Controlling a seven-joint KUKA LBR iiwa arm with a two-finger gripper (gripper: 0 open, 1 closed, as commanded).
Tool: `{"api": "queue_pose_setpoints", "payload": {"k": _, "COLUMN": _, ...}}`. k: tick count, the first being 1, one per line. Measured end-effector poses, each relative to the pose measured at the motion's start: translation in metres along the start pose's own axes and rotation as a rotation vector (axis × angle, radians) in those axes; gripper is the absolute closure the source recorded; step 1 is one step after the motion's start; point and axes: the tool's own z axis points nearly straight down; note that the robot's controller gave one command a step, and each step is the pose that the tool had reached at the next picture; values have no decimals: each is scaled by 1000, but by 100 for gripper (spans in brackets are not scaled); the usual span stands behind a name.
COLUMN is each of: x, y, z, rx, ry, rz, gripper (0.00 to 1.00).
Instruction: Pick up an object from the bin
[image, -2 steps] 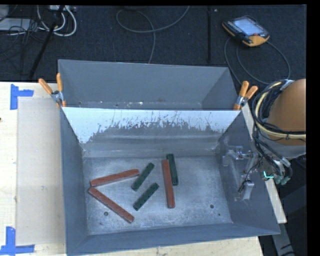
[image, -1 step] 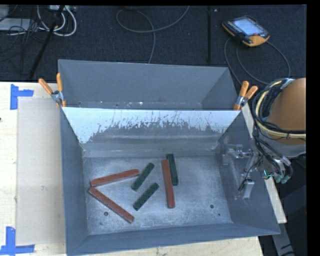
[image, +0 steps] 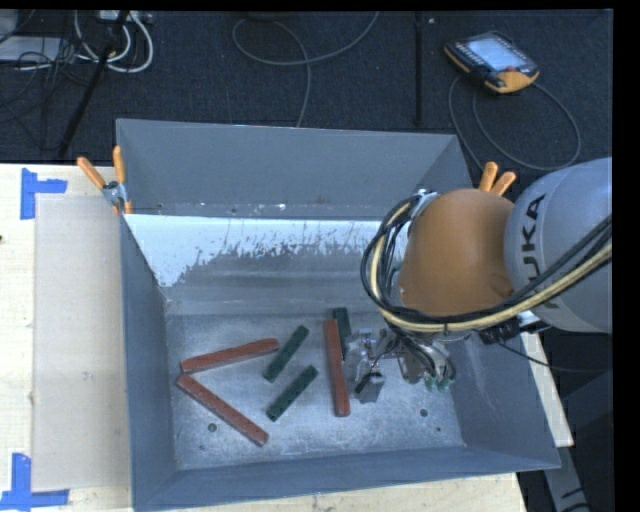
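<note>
Gripper sits just right of the rightmost red-brown stick; spread or closed, we cannot see.

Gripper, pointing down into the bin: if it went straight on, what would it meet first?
Most likely the grey metal bin's bare floor, just right of the long reddish-brown flat bar. That bar lies close beside the gripper, so a graze is possible; depth is unclear.
</note>
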Motion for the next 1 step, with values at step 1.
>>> {"api": "queue_pose_setpoints", "payload": {"k": 1, "x": 0, "y": -5, "z": -1, "rx": 4, "ry": -2, "rz": 6, "gripper": 100}}
